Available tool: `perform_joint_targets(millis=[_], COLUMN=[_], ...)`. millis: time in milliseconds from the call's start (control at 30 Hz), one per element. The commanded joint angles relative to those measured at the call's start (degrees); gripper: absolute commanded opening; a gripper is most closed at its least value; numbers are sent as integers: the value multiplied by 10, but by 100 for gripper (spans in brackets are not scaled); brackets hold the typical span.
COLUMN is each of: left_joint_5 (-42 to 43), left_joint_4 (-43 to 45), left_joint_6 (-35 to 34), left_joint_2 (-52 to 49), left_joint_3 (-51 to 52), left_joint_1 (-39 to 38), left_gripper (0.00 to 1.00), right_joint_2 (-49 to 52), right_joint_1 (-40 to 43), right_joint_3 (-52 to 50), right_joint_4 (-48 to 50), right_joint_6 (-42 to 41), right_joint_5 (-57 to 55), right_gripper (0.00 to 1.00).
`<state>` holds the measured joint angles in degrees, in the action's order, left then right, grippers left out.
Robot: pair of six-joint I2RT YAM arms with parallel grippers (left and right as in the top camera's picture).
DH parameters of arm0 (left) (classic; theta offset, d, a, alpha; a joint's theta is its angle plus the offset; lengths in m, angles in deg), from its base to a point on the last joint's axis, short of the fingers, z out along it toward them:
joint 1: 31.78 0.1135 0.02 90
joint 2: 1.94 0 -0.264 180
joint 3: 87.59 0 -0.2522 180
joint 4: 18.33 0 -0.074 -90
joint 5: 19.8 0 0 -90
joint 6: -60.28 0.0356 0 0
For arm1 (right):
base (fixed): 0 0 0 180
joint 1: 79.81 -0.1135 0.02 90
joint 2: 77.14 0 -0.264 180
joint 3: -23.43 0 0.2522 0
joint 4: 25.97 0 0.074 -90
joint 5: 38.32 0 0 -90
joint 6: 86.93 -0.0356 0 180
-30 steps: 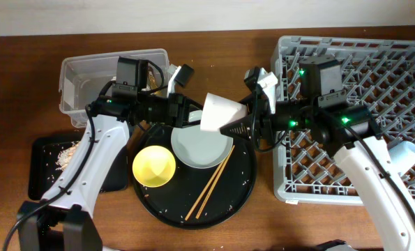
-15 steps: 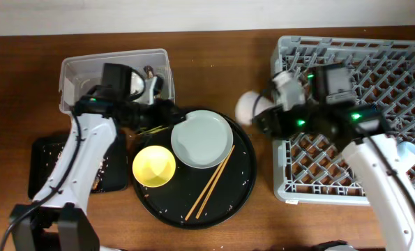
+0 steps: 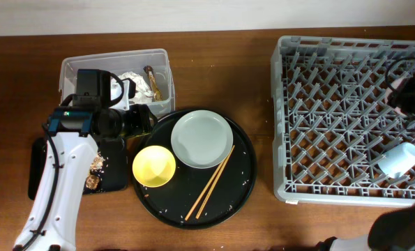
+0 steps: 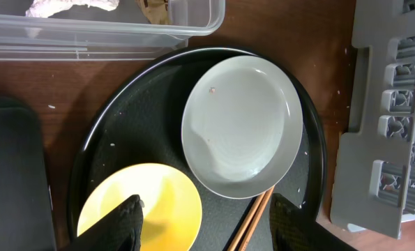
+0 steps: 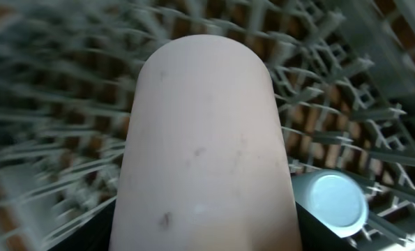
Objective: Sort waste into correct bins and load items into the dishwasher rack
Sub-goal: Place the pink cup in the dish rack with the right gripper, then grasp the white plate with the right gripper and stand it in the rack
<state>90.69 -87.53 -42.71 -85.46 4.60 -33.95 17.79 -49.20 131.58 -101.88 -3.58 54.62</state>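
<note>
My left gripper (image 4: 207,233) hangs open and holds nothing above the round black tray (image 3: 242,195), one finger over the small yellow bowl (image 4: 144,202), the other beside the wooden chopsticks (image 4: 252,223). The pale grey-green plate (image 3: 201,139) lies on the same tray. My right gripper (image 5: 207,240) is shut on the pink cup (image 5: 204,139), held over the dishwasher rack (image 3: 333,118) near its right side. The light blue cup (image 3: 401,159) lies in the rack just beside it. White tissue (image 3: 134,78) and a brown wrapper (image 3: 153,82) are in the clear tub (image 3: 74,70). Food scraps (image 3: 95,167) lie in the black rectangular tray (image 3: 40,167).
The right arm (image 3: 411,94) shows only at the overhead view's right edge, and the pink cup is partly hidden there. The rack's left wall (image 4: 395,139) stands close to the round tray. The clear tub and the black rectangular tray sit side by side left of the round tray.
The left gripper let go of the pink cup, opened and drew back left. The right arm swung right with the cup, from above the round tray to over the rack's right side.
</note>
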Motion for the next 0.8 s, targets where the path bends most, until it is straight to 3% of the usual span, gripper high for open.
perform_joint_targets(millis=[0, 133, 167, 233, 300, 600, 767], left_joint_5=[-6, -6, -7, -6, -7, -9, -56], left_joint_4=[-3, -4, -4, -4, -4, -7, -33], left_joint_6=[11, 11, 11, 11, 11, 11, 11], left_joint_2=[8, 8, 8, 8, 8, 7, 7], left_joint_3=[-3, -3, -3, -3, -3, -3, -2], left_joint_1=[1, 1, 1, 1, 1, 1, 1], left_gripper=[58, 57, 57, 61, 63, 63, 64], right_joint_2=[54, 104, 109, 110, 110, 71, -22], right_joint_1=[21, 42, 47, 48, 47, 36, -87], right_joint_3=[11, 11, 11, 11, 11, 12, 12], right_joint_4=[2, 2, 4, 9, 17, -1, -58], right_joint_6=[-29, -36, -36, -35, -35, -24, 4], right_joint_5=[-51, -54, -51, -42, 6, 136, 146], right_gripper=[45, 51, 69, 92, 99, 95, 95])
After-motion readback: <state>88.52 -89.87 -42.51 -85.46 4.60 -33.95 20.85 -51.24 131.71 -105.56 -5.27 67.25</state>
